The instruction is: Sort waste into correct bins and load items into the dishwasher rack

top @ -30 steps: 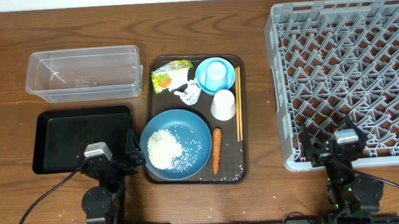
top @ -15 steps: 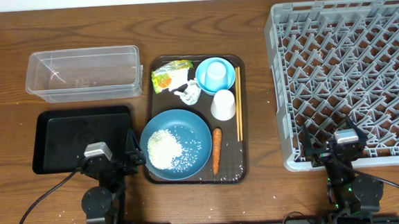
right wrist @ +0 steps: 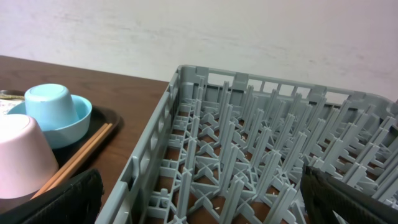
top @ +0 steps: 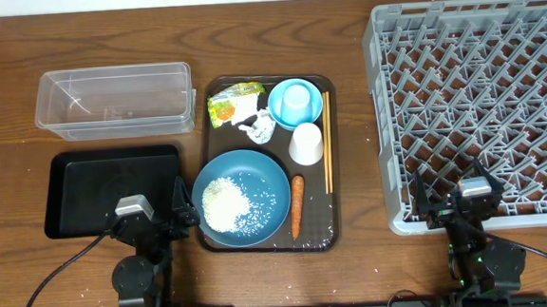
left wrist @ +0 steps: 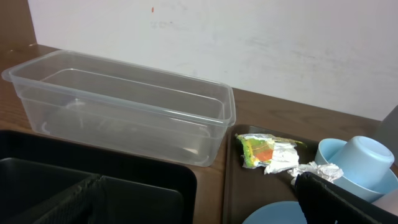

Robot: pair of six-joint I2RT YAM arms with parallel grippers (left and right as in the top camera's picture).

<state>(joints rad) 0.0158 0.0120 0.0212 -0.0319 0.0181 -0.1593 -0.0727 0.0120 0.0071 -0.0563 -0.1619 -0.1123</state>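
Brown wooden tabletop (top: 276, 39) is bearing the serving tray (top: 321, 224) at centre. My left pincer (top: 152, 221) and right pincer (top: 459, 202) are hanging spread, empty. The yellow-green wrapper (top: 233, 105), lying at that tray's far-left corner, is looking light and crinkly; I am favouring its crumpled edge. No print is showing legibly.

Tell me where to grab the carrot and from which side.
Probably the carrot across its thicker far half, coming straight down. It lies flat on the tray, tapering toward the robot, so a sideways squeeze across it suits.
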